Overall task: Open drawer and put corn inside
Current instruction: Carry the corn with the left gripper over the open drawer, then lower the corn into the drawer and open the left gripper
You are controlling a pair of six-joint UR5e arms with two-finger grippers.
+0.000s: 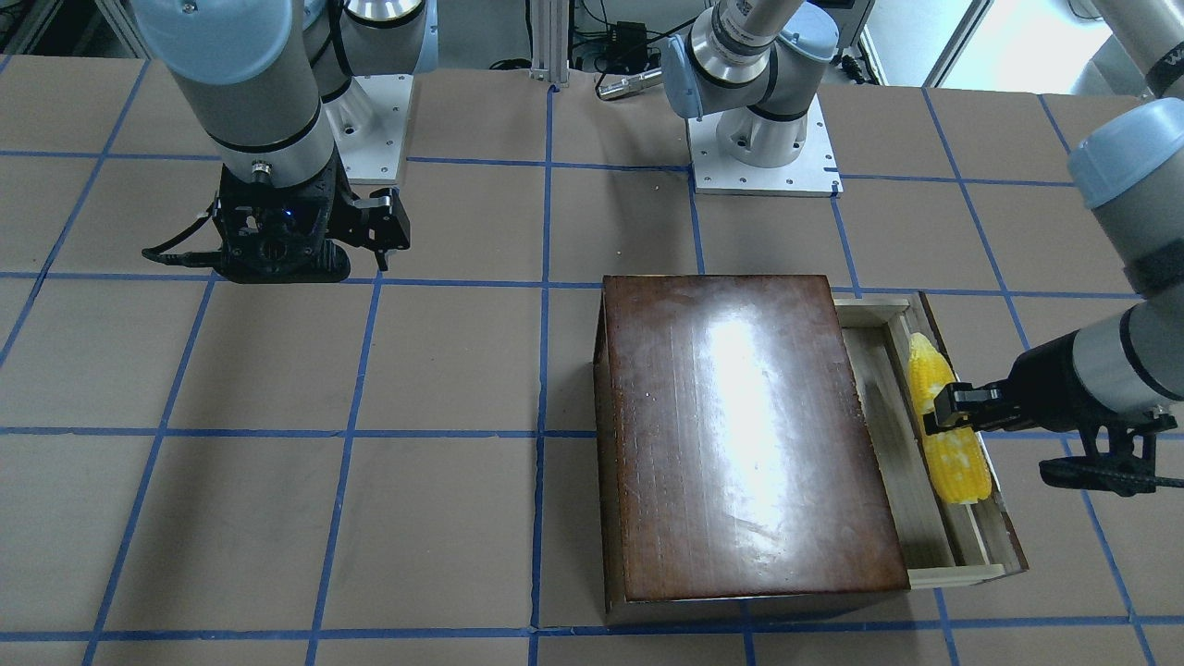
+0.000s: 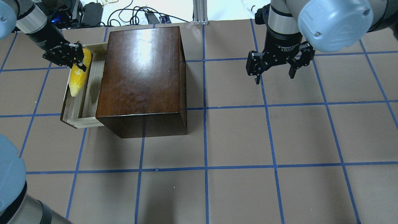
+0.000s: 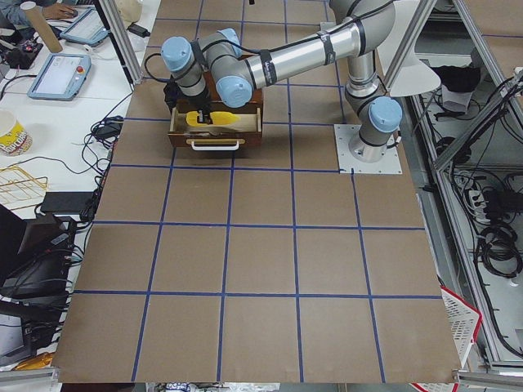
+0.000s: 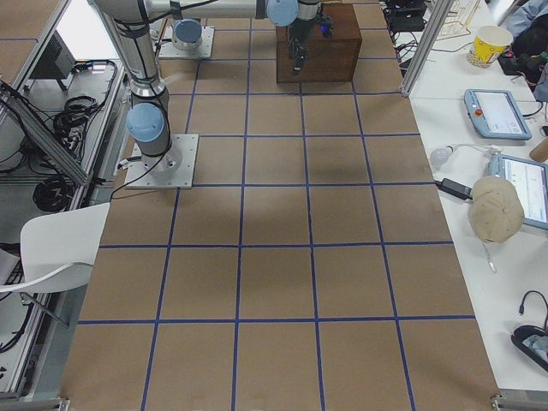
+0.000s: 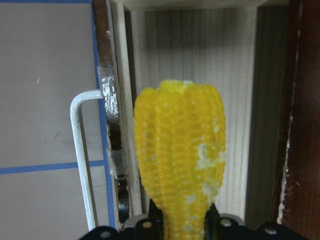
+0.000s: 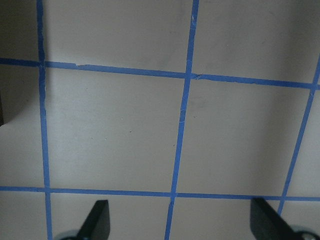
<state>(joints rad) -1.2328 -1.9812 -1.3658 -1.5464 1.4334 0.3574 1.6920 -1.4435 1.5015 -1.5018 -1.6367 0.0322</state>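
Bumpy yellow corn (image 1: 957,467) held lengthwise above the pale-wood drawer (image 1: 879,416), tapered tip robotward, pinched by left gripper (image 1: 939,412); right gripper (image 2: 274,77) spread, empty

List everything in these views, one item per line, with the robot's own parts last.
table: one, brown with a blue tape grid, under everything.
box: one, glossy dark brown, on the robot's left half of the table.
drawer: one, pale wood with a dark front, pulled out of the box.
handle: one, white, on the drawer front.
corn: one, yellow, held above the drawer along its front wall.
chair: one, white, beside the table.
paper cup: one, yellow-patterned, on the side bench.
left gripper: one, black, closed on the corn.
right gripper: one, black, open above bare table.
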